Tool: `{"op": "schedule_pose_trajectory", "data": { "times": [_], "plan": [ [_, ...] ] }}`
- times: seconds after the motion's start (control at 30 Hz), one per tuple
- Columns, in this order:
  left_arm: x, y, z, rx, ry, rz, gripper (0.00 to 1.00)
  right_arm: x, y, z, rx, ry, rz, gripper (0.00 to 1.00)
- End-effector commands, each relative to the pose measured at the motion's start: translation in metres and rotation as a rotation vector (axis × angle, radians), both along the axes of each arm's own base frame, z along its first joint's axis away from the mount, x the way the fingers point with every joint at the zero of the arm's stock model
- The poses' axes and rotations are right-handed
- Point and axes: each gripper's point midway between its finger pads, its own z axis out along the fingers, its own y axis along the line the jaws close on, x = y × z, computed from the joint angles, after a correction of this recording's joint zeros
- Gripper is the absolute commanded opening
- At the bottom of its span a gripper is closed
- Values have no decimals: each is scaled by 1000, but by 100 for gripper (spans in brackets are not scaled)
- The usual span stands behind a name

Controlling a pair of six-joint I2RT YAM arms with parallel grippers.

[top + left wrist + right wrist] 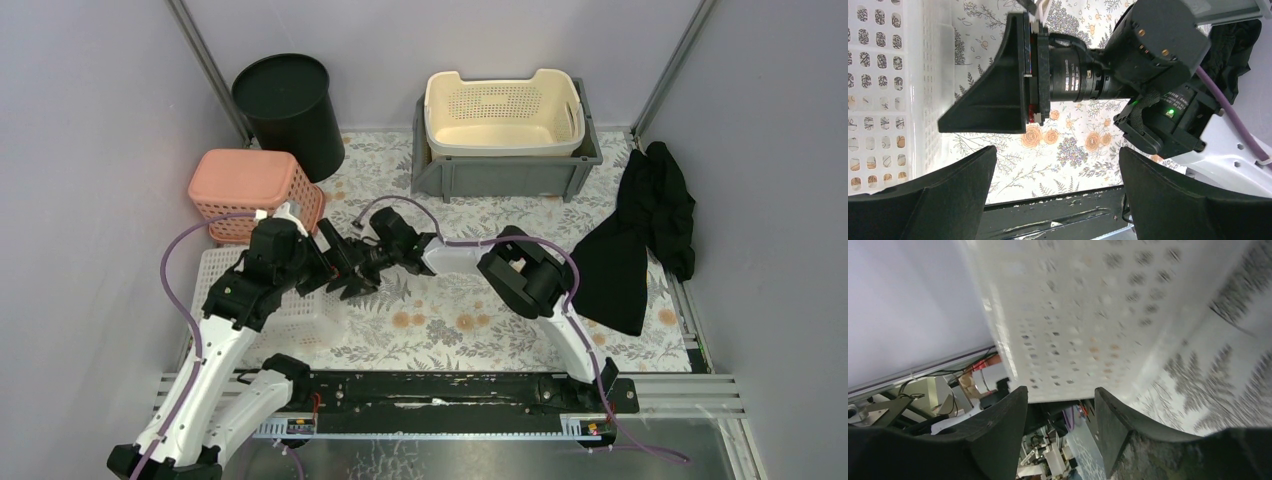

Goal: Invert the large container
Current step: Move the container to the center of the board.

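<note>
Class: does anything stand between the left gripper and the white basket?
Yes. The right gripper reaches across just ahead of the open left gripper, its finger tipped at the basket wall, partly blocking that approach.

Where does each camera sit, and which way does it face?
Top external: above and behind the arms, looking down on the floral table; both arms show.
Left wrist: looks down past the open left end effector at the white basket and a right-arm finger.
Right wrist: faces the basket's perforated wall; right end effector frames it.
Shared by all: white basket.

Perforated white basket (300, 322) looks plastic (matt).
</note>
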Motion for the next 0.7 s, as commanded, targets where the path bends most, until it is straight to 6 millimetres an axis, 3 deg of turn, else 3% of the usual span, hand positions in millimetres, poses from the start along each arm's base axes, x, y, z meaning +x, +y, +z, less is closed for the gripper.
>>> {"op": "schedule_pose_trajectory", "data": {
  "times": [0.0,0.23,0.4,0.67],
  "plan": [
    [5,-2,17,-11,-52,-14,100,16,23,24,76,-65,23,59],
    [7,-3,21,-10,-58,-20,100,20,40,16,131,-33,66,61],
    [8,-4,23,-11,-60,-23,100,21,48,35,226,-35,104,61],
    [13,-5,32,-3,-77,-35,100,40,25,67,275,-79,84,61]
  ]
}}
